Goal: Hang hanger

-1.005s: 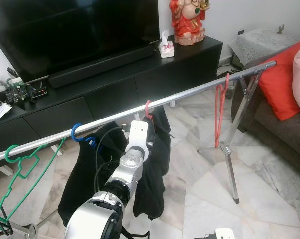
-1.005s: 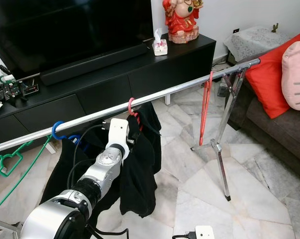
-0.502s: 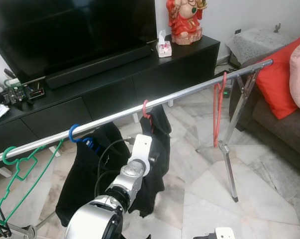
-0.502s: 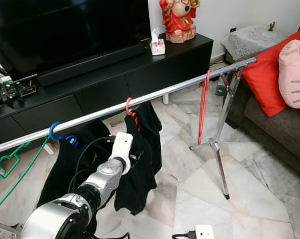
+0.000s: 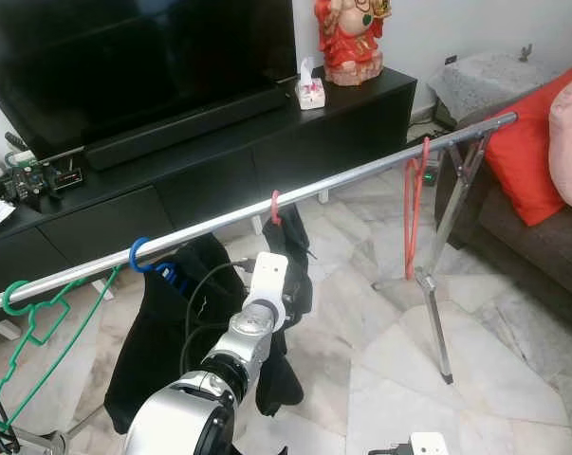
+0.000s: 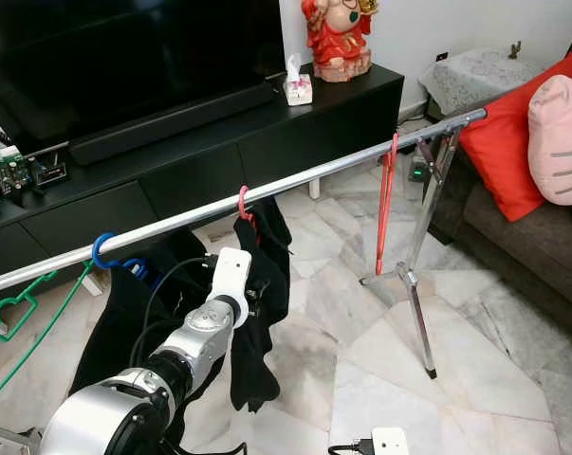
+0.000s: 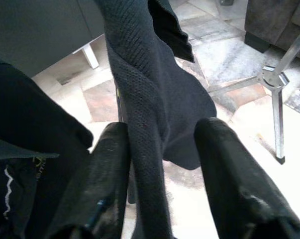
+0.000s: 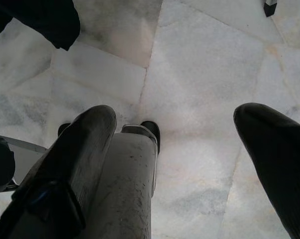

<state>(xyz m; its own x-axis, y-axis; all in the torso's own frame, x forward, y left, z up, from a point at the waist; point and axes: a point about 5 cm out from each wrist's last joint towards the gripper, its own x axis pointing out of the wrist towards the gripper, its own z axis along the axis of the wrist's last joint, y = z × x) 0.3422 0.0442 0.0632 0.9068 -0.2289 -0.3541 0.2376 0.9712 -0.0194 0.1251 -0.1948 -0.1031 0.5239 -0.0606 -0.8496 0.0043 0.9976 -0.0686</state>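
While our left arm stays below the rail [image 5: 361, 175], the pink hanger [image 5: 277, 209] hangs hooked on it at mid-frame.
At the far left of the frame we see a green hanger [image 5: 41, 327], then a blue hanger [image 5: 141, 256] carrying a dark garment [image 5: 157, 332]. At centre the pink hanger bears a black garment [image 5: 290, 275], and our left pincer [image 7: 162, 154] has its fingers [image 7: 110, 169] apart with a fold of that cloth passing between them. Further right a red hanger [image 5: 416, 213] dangles near the rail's stand [image 5: 435, 313]. Our right pincer [image 8: 189, 144] hangs low over the marble floor [image 8: 189, 64], fingers spread wide.
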